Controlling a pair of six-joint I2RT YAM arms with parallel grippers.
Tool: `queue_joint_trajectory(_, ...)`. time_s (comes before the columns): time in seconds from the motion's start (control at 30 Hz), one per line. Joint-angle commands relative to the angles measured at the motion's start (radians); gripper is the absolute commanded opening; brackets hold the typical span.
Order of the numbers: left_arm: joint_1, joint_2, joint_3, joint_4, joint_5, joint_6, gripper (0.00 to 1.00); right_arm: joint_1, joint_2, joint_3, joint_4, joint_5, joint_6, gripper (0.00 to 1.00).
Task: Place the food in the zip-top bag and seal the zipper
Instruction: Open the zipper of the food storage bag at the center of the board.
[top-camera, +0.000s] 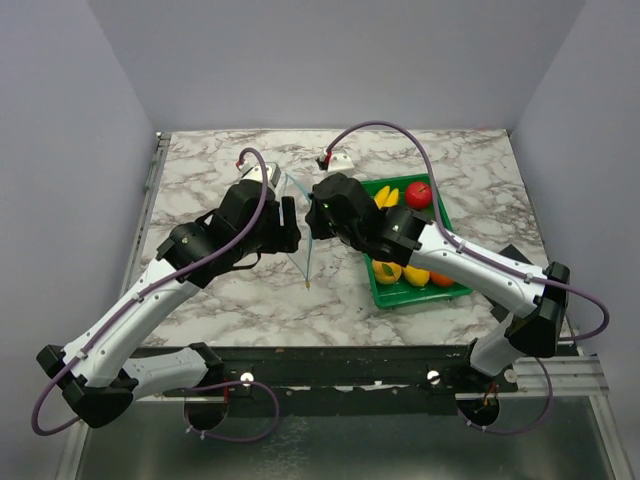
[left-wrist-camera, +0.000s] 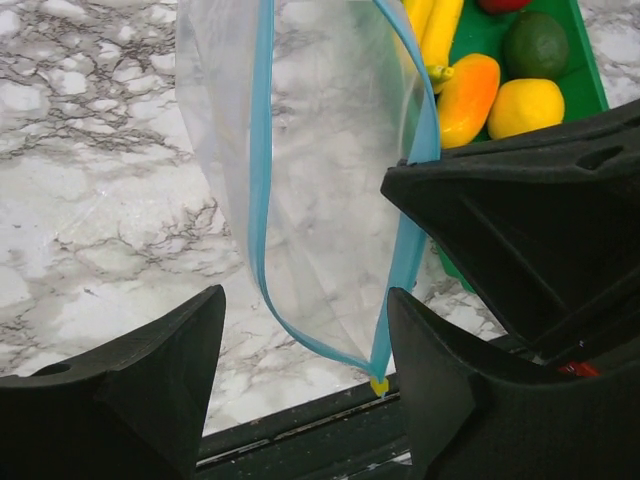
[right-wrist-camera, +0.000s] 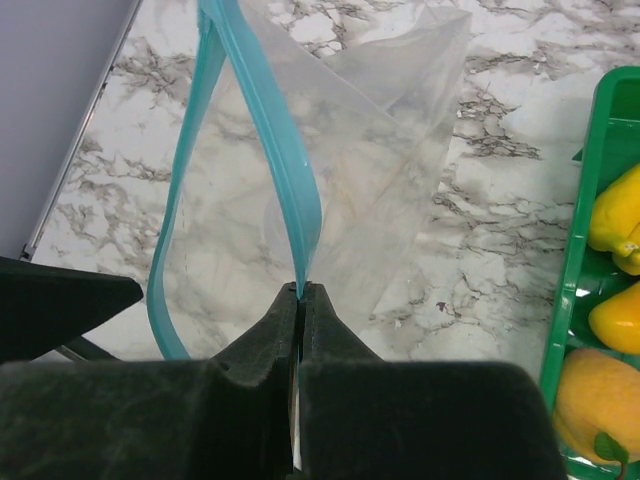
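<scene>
The clear zip-top bag (top-camera: 303, 250) hangs upright between my two grippers at the table's middle. Its light blue zipper (right-wrist-camera: 270, 120) gapes open. My right gripper (right-wrist-camera: 300, 290) is shut on one side of the zipper strip and holds the bag up; it also shows in the top view (top-camera: 313, 215). My left gripper (left-wrist-camera: 305, 300) is open, and the bag's (left-wrist-camera: 330, 180) lower zipper end with its yellow tip lies between and beyond the fingers. The food lies in the green tray (top-camera: 400, 295): a red round fruit (top-camera: 419, 194), bananas (top-camera: 388, 196) and lemons (top-camera: 415, 275).
The green tray (left-wrist-camera: 590, 70) stands right of the bag, under my right arm. A small white camera mount sits on my right gripper. A dark rail runs along the table's near edge. Grey walls enclose three sides.
</scene>
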Motion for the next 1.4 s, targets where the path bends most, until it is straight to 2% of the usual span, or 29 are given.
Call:
queue_joint_trajectory(0.0,0.005,0.015,0.006,-0.030,-0.097,0.010,0.67,0.018,0.020,0.037,-0.031,0.059,-0.012,0.01)
queue_joint_trajectory(0.17,0.005,0.021,-0.017,-0.025,-0.148,0.013,0.63,0.022,0.017,0.039,-0.031,0.065,-0.007,0.01)
queue_joint_trajectory(0.37,0.004,0.024,-0.044,-0.008,-0.166,0.016,0.52,0.024,0.019,0.039,-0.032,0.066,-0.003,0.01)
queue_joint_trajectory(0.5,0.005,0.021,-0.064,0.007,-0.189,0.013,0.49,0.024,0.014,0.038,-0.033,0.058,0.000,0.01)
queue_joint_trajectory(0.87,0.004,-0.006,-0.144,0.120,-0.194,0.009,0.35,0.024,-0.002,0.010,-0.030,0.050,0.004,0.01)
queue_joint_trajectory(1.1,0.004,-0.014,-0.159,0.159,-0.223,0.011,0.18,0.024,-0.010,-0.007,-0.026,0.047,0.009,0.01)
queue_joint_trajectory(1.2,0.005,-0.021,-0.146,0.162,-0.248,0.016,0.01,0.024,-0.009,-0.009,-0.033,0.046,0.011,0.01)
queue_joint_trajectory(1.37,0.005,-0.037,-0.112,0.155,-0.314,0.044,0.00,0.024,-0.011,-0.024,-0.038,0.048,0.009,0.01)
